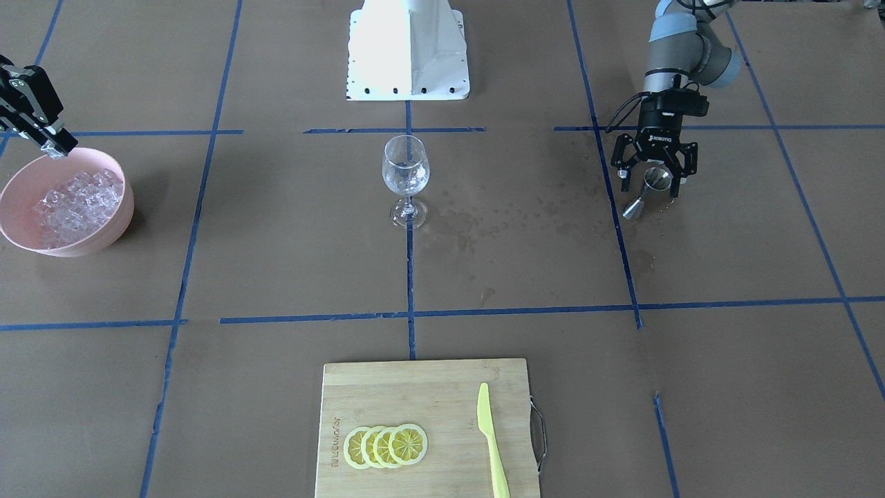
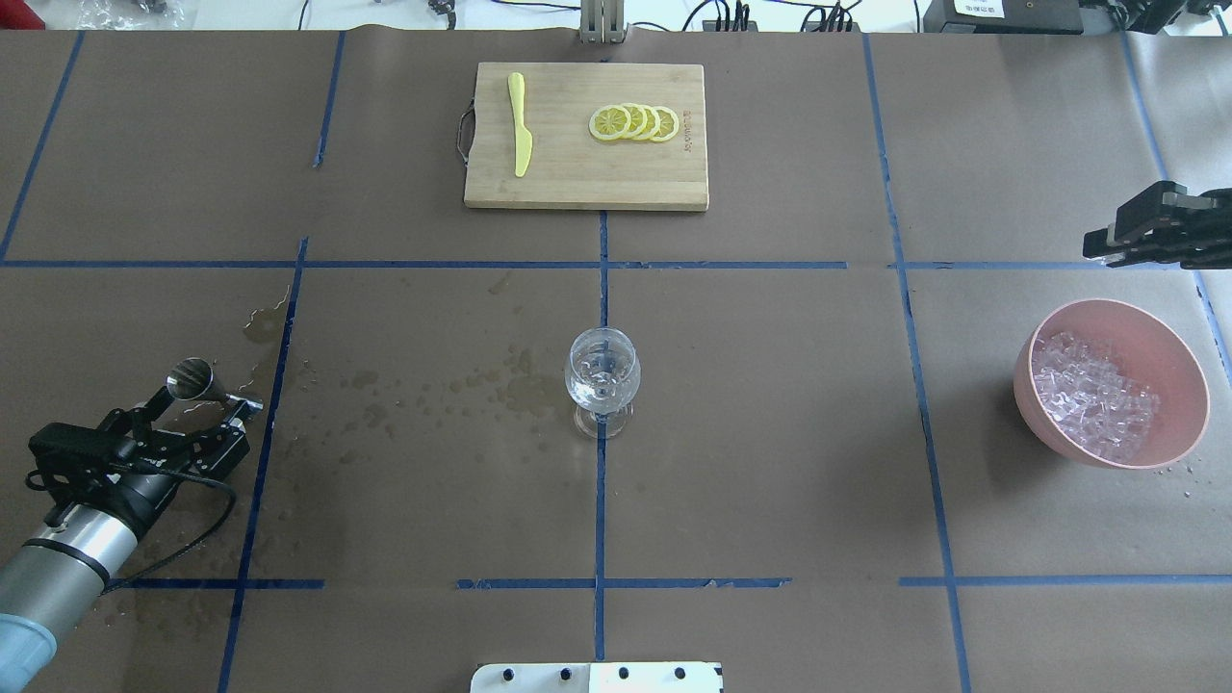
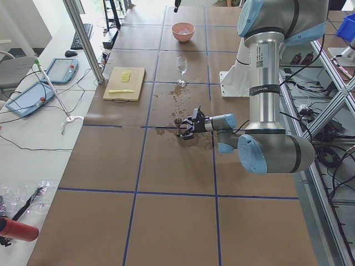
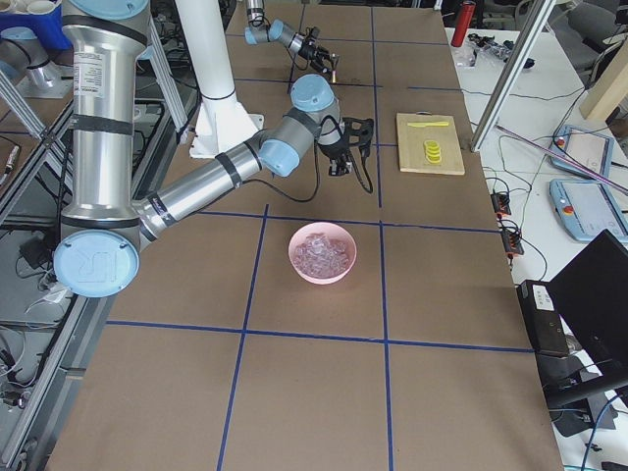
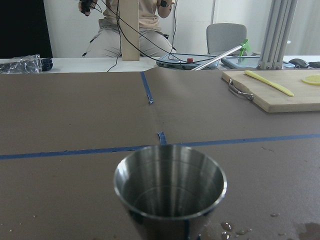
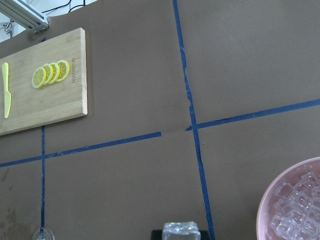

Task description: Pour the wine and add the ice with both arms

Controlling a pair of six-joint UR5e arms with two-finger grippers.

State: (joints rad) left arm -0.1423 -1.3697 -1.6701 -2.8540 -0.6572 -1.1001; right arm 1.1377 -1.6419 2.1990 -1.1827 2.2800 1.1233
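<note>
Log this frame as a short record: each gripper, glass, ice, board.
left gripper: open, fingers either side of the upright jigger
right gripper: shut on an ice cube, raised near the pink bowl
glass: upright mid-table, apart from both grippers
ice: heaped in pink bowl
cutting board: lemon slices, yellow knife

Pink bowl (image 1: 110, 234), clear ice (image 1: 75, 205)

Pretty sure this is a robotics lab: grey robot arms (image 4: 98, 128) are working over a paper-covered table (image 2: 770, 462) gridded with blue tape (image 2: 751, 265), teach pendants (image 3: 60, 70) are lying on a side bench, cables (image 3: 331, 157) are trailing around aluminium posts (image 3: 84, 39), and a person (image 5: 102, 37) is sitting behind it.
</note>
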